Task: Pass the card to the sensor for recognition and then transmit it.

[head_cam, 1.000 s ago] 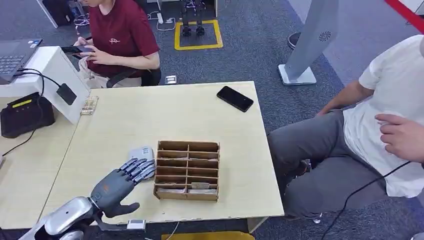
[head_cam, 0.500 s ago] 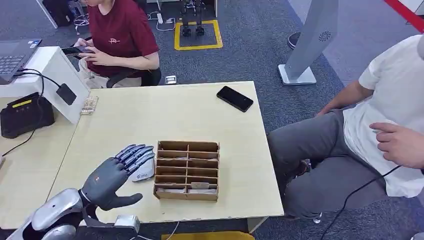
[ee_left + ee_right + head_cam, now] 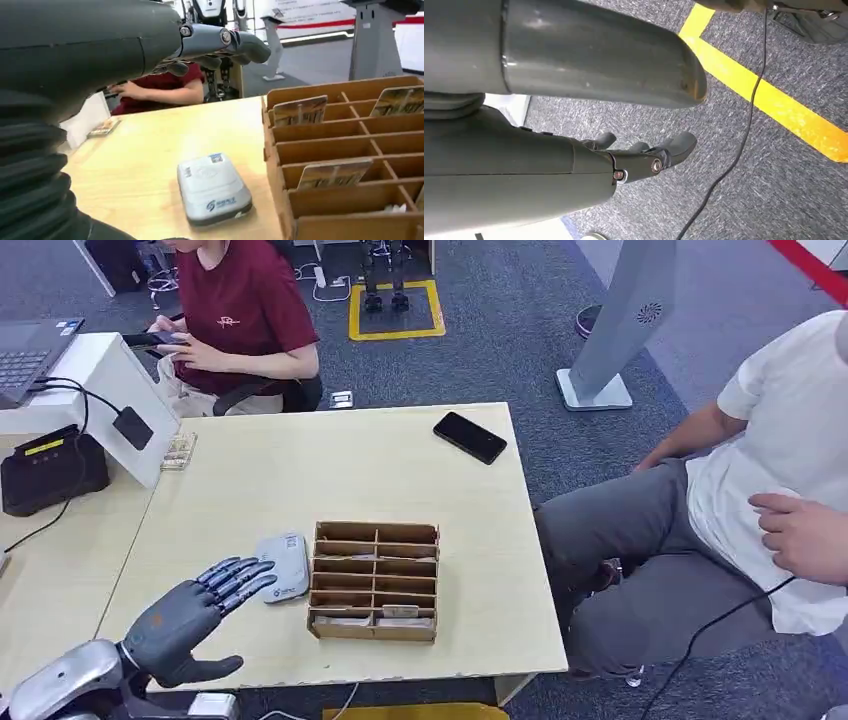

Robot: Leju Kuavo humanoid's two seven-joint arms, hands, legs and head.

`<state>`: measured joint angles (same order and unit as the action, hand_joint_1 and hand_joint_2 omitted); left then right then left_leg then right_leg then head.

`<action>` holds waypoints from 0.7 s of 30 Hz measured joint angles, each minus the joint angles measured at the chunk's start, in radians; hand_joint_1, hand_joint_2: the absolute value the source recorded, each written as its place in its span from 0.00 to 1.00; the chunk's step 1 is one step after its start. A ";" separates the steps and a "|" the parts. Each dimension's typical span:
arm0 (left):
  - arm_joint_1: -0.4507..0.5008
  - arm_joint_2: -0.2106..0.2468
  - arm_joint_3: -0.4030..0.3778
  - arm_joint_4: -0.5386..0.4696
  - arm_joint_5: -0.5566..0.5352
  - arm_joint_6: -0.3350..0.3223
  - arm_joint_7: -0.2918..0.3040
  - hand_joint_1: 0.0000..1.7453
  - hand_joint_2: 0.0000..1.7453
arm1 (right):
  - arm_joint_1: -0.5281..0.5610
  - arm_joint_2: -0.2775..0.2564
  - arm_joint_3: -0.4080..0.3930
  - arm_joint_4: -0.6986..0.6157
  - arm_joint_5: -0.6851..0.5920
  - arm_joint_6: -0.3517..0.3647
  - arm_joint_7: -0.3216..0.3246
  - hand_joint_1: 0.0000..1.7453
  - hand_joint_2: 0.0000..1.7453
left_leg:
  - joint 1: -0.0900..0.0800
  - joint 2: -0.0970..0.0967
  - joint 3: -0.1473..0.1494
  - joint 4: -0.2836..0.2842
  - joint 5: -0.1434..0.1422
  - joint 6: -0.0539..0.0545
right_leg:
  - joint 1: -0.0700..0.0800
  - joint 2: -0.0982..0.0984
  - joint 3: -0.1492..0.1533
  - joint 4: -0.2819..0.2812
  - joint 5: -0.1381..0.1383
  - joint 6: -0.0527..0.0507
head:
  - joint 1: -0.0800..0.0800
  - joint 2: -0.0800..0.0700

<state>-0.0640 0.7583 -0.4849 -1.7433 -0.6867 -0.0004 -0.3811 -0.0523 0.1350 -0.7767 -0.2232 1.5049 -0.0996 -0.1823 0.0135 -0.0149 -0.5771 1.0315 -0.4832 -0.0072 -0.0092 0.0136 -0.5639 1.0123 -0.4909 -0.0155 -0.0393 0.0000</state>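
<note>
A white-grey card sensor [image 3: 282,565] lies flat on the light wooden table [image 3: 330,470], just left of a brown wooden card rack [image 3: 375,581]. Cards [image 3: 334,172] stand in a few of the rack's compartments. My left hand [image 3: 195,615] hovers near the table's front-left corner with its fingers spread toward the sensor, holding nothing. The left wrist view has the sensor [image 3: 214,187] ahead of it and the rack [image 3: 345,150] beside it. My right hand [image 3: 639,157] hangs over the carpet with fingers loosely extended and nothing in it.
A black phone [image 3: 470,437] lies at the table's far right. A person in white [image 3: 780,470] sits right of the table, and another in red [image 3: 240,310] sits behind it. A black device [image 3: 50,470] and a white stand [image 3: 110,380] occupy the left desk.
My left hand has drawn back toward the table's front-left edge, uncovering the sensor it was over. The sensor and the rack have stayed put.
</note>
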 joint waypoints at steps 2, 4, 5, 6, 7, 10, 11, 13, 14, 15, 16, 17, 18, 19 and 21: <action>0.015 0.020 0.013 -0.010 0.016 -0.009 -0.006 0.00 1.00 | 0.000 0.000 0.000 0.000 0.000 0.000 0.000 0.00 0.00 | 0.000 0.000 0.000 0.000 0.000 0.000 | 0.000 0.000 0.000 0.000 0.000 0.000 | 0.000 0.000; 0.036 0.044 0.029 -0.029 0.049 -0.031 -0.017 0.00 1.00 | -0.001 0.000 0.000 0.000 0.000 0.001 -0.001 0.00 0.00 | 0.000 0.000 0.000 0.000 0.000 0.000 | 0.000 0.000 0.000 0.000 0.000 0.000 | 0.000 0.000; 0.047 0.059 0.039 -0.037 0.065 -0.040 -0.019 0.00 1.00 | 0.000 0.000 0.000 0.000 0.000 0.001 -0.002 0.00 0.00 | 0.000 0.000 0.000 0.000 0.000 0.000 | 0.000 0.000 0.000 0.000 0.000 0.000 | 0.000 0.000; 0.057 0.071 0.049 -0.050 0.088 -0.055 -0.027 0.00 1.00 | 0.000 0.000 0.001 0.000 0.000 0.002 -0.002 0.00 0.00 | 0.000 0.000 0.000 0.000 0.000 0.000 | 0.000 0.000 0.000 0.000 0.000 0.000 | 0.000 0.000; 0.064 0.082 0.059 -0.060 0.106 -0.068 -0.034 0.00 1.00 | 0.000 0.000 0.001 0.000 0.000 0.002 -0.002 0.00 0.00 | 0.000 0.000 0.000 0.000 0.000 0.000 | 0.000 0.000 0.000 0.000 0.000 0.000 | 0.000 0.000; 0.076 0.089 0.068 -0.079 0.108 -0.091 -0.048 0.00 1.00 | -0.002 0.000 0.002 0.000 0.000 0.005 -0.002 0.00 0.00 | 0.000 -0.001 0.000 0.000 0.000 0.000 | 0.000 -0.001 0.000 0.000 0.000 0.000 | 0.000 0.000; 0.076 0.087 0.068 -0.082 0.091 -0.094 -0.048 0.00 1.00 | -0.003 0.000 0.002 0.000 0.000 0.005 -0.002 0.00 0.00 | 0.000 -0.001 0.000 0.000 0.000 0.000 | 0.000 -0.001 0.000 0.000 0.000 0.000 | 0.000 0.000; 0.073 0.079 0.065 -0.081 0.065 -0.094 -0.043 0.00 1.00 | -0.003 0.000 0.002 0.000 0.000 0.004 -0.003 0.00 0.00 | 0.000 -0.001 0.000 0.000 0.000 0.000 | 0.000 -0.001 0.000 0.000 0.000 0.000 | 0.000 0.000; 0.072 0.073 0.061 -0.081 0.051 -0.092 -0.037 0.00 1.00 | -0.003 0.000 0.002 0.000 0.000 0.004 -0.003 0.00 0.00 | 0.000 -0.001 0.000 0.000 0.000 0.000 | 0.000 -0.001 0.000 0.000 0.000 0.000 | 0.000 0.000; 0.072 0.065 0.057 -0.081 0.035 -0.086 -0.029 0.00 1.00 | -0.003 0.000 0.002 0.000 0.000 0.004 -0.003 0.00 0.00 | 0.000 -0.001 0.000 0.000 0.000 0.000 | 0.000 0.000 0.000 0.000 0.000 0.000 | 0.000 0.000; 0.070 0.055 0.052 -0.080 0.019 -0.078 -0.024 0.00 1.00 | -0.003 0.000 0.002 0.000 0.000 0.002 -0.003 0.00 0.00 | 0.000 -0.001 0.000 0.000 0.000 0.000 | 0.000 0.000 0.000 0.000 0.000 0.000 | 0.000 0.000; 0.065 0.045 0.043 -0.075 0.003 -0.069 -0.015 0.00 1.00 | -0.003 0.000 0.002 0.000 0.000 0.001 -0.003 0.00 0.00 | 0.000 -0.001 0.000 0.000 0.000 0.000 | 0.000 -0.001 0.000 0.000 0.000 0.000 | 0.000 0.000; 0.059 0.030 0.034 -0.066 -0.015 -0.056 -0.005 0.00 1.00 | -0.003 0.000 0.002 0.000 0.000 0.000 -0.003 0.00 0.00 | 0.000 -0.001 0.000 0.000 0.000 0.000 | 0.000 -0.001 0.000 -0.001 0.000 0.000 | 0.000 0.000; 0.056 0.016 0.025 -0.057 -0.031 -0.042 0.006 0.00 1.00 | -0.004 0.000 0.002 0.000 0.000 -0.001 -0.003 0.00 0.00 | 0.000 -0.001 0.000 0.000 0.000 0.000 | 0.000 -0.001 0.000 -0.001 0.000 0.000 | 0.000 0.000; 0.049 -0.021 0.003 -0.036 -0.058 -0.018 0.021 0.00 1.00 | -0.004 0.000 0.002 0.000 0.000 -0.001 -0.002 0.00 0.00 | 0.000 -0.001 0.000 0.000 0.000 0.000 | 0.000 -0.001 0.000 -0.001 0.000 0.000 | 0.000 0.000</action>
<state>-0.0145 0.7377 -0.4815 -1.7792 -0.7451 -0.0183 -0.3605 -0.0562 0.1350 -0.7748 -0.2232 1.5053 -0.1003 -0.1839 0.0130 -0.0156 -0.5771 1.0317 -0.4832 -0.0071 -0.0095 0.0127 -0.5636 1.0117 -0.4908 -0.0154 -0.0393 0.0000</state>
